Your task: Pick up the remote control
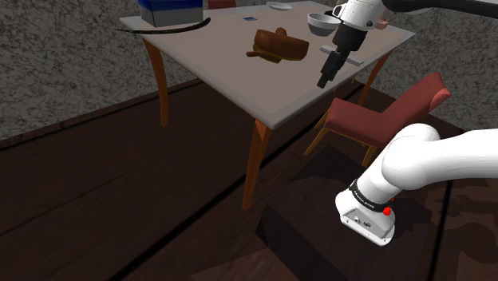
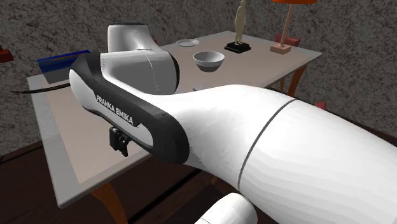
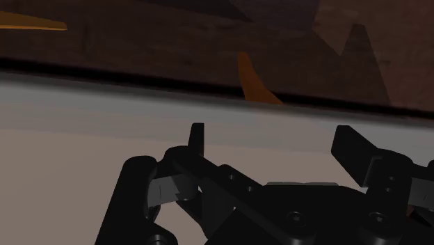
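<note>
- Here's the gripper (image 1: 323, 81), hanging over the table (image 1: 215, 60) close to the edge that faces the stand (image 1: 319, 227), tilted, tips aimed down at the grey top.
- Wrist view: the gripper (image 3: 271, 136) is spread wide, the two black fingers (image 3: 197, 138) well apart, bare tabletop showing between them. It's clasping nothing.
- Past the fingertips in that view comes the table's edge, then dark floor (image 3: 139, 35) and one orange leg (image 3: 252, 83).
- The remote (image 1: 249, 17), as far as I can tell, is that small flat light-grey piece lying on the table, near the bowl. It's too small to be certain.
- It sits close to the gripper, and a brown thing (image 1: 277, 45) lies on the table to the left of the two in the shoulder view.
- A bowl (image 1: 322, 24) stands just beside the arm's wrist in the shoulder view.
- A black cable (image 1: 160, 30) curves across the top near the box.
- A red chair (image 1: 383, 112) stands by the table's corner, between table and stand.
- Second exterior view: the white arm looms large up front. Behind it on the table are the bowl (image 2: 208, 60), the plate (image 2: 186, 42), a statue (image 2: 237, 46) and a lamp (image 2: 282, 46).
</note>
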